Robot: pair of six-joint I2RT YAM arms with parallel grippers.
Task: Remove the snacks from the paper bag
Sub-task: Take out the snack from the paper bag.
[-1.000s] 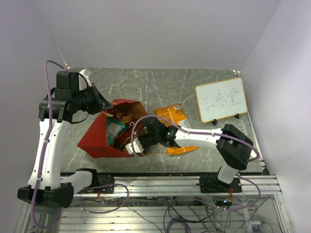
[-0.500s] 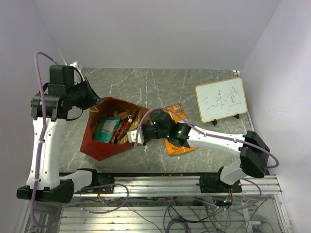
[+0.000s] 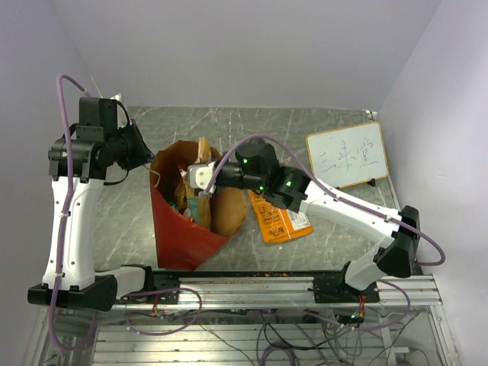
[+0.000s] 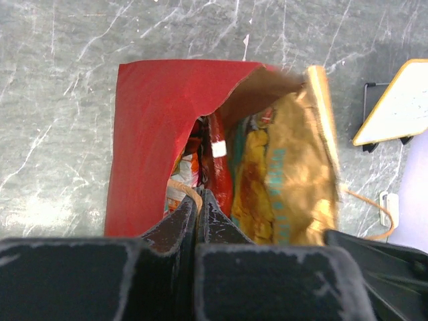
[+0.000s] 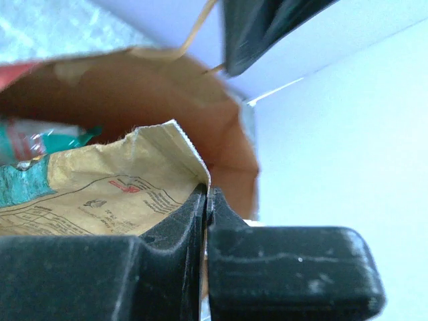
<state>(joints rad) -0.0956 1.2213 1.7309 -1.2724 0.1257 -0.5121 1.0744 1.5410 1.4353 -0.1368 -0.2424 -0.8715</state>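
Observation:
The red paper bag (image 3: 177, 236) stands with its mouth up; its red wall (image 4: 157, 127) and kraft inside (image 5: 134, 87) show in the wrist views. My left gripper (image 3: 146, 157) is shut on the bag's tan twine handle (image 4: 184, 187) at the rim. My right gripper (image 3: 200, 183) is shut on the edge of a brown snack packet (image 3: 227, 210) that sticks out of the bag's mouth, its tan printed face (image 5: 100, 190) beside the fingers. Red and yellow packets (image 4: 217, 174) and a teal one (image 5: 40, 144) lie deeper inside. An orange packet (image 3: 278, 217) lies flat on the table right of the bag.
A white framed whiteboard (image 3: 347, 158) stands at the back right of the grey marble table (image 3: 320, 126). The aluminium rail (image 3: 252, 286) with both arm bases runs along the near edge. Walls close in on the left, back and right.
The bag has gone from lying on its side to standing mouth-up as my left arm held the handle still. My right gripper shut on the brown packet and moved up and back.

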